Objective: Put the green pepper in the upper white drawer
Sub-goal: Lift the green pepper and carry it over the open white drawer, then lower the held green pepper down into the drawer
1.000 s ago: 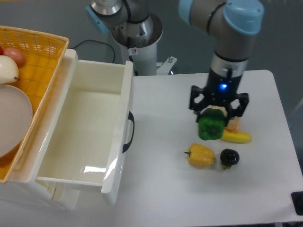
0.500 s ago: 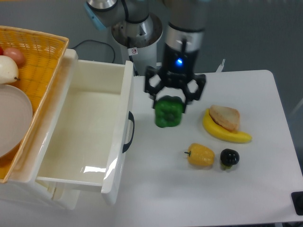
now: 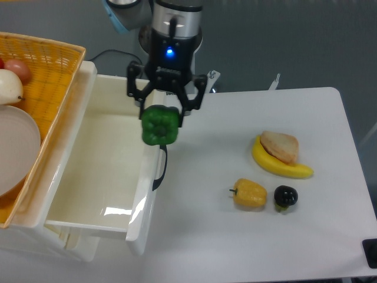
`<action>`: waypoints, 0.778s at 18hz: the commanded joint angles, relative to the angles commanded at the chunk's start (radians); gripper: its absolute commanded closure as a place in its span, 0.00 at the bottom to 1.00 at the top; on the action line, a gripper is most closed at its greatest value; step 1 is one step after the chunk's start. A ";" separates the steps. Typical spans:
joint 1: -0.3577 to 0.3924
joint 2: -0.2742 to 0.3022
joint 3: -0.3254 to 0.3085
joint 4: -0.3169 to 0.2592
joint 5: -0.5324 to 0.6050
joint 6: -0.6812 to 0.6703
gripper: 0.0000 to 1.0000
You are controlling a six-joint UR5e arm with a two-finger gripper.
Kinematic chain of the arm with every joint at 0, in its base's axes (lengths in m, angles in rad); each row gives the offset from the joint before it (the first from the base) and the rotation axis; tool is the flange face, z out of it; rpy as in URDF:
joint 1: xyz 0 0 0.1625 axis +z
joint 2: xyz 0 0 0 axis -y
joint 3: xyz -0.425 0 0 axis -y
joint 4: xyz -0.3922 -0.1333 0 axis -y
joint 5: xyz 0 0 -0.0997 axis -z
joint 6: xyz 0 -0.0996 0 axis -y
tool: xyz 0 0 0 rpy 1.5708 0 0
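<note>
Gripper (image 3: 162,115): pinching the green pepper (image 3: 159,125) from above, its black fingers closed on the pepper's upper part, a blue light lit on the wrist just above. Position: over the front right edge of the upper white drawer (image 3: 94,171), which stands pulled open; the pepper hangs clear of the table (image 3: 247,236), overlapping the drawer's front panel near the black handle (image 3: 160,165) in this view, and is not yet inside the drawer. Change from half a second ago: arm and pepper have travelled left, from above the bare table between drawer and banana to the drawer's front rim; one second ago the same pair hung just over the banana and bread at the right. Green pepper: dark, glossy, lobed, held with its base downward. Drawer interior: white, with a bright reflection on the floor near the front. Banana (image 3: 283,166): lying on the table at right, a piece of bread (image 3: 280,146) resting on its upper end, both now fully uncovered and in the same place as before. Yellow pepper (image 3: 250,193): on the table below the banana, stem pointing left, unmoved. Small black round fruit (image 3: 285,196): just beside the yellow pepper to its right, unmoved. Orange woven basket (image 3: 56,65): at far left above the drawer, holding a white plate (image 3: 15,147) and pale and reddish round items, unchanged.
</note>
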 joint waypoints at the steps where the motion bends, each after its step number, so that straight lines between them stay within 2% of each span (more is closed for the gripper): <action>1: -0.014 -0.008 -0.005 0.000 0.000 0.000 0.78; 10: -0.097 -0.054 -0.028 0.006 0.021 0.003 0.78; 14: -0.146 -0.100 -0.028 0.008 0.092 0.003 0.78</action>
